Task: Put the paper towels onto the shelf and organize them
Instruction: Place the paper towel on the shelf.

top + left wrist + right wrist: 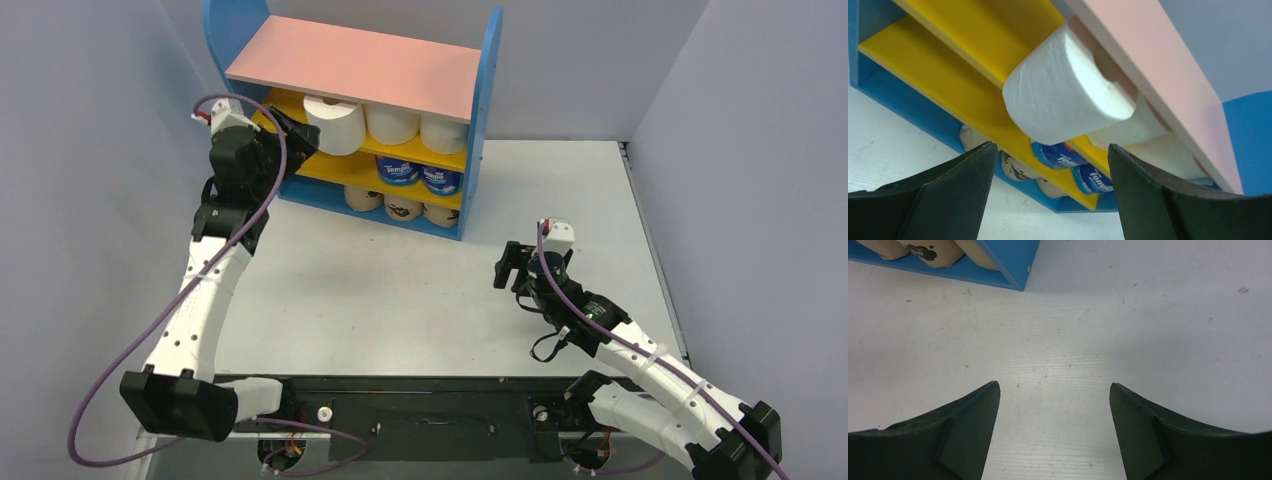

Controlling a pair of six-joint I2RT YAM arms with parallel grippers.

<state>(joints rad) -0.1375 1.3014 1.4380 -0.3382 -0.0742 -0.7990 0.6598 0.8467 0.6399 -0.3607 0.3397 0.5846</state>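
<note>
Nearest, on the right, the right fingers (948, 440) are hanging spread wide over the bare white bench (400, 300), holding nothing and well apart from any roll.

Further off on the left, the left fingers (948, 200) are also standing wide, reaching toward the left end of the small three-tier shelf with blue side panels and a pink top board (350, 65). They are gripping nothing. A plain white paper towel roll with a hollow core (1063, 95) is standing on end just beyond them on the upper yellow board, seemingly sitting a little forward of the two other white rolls (415, 127) to its right.

Below, two blue-wrapped rolls (420, 176) are lying on the lower yellow board, and three tan rolls with black prints (403, 208) are resting on the blue base.

These rolls are probably handling as very light and soft. Their paper skin is likely giving good friction, but the hollow core is yielding under a hard squeeze. The best hold looks to be across the curved wall at mid-height, with gentle pressure. A stray nudge could easily be tipping one off the front edge.
</note>
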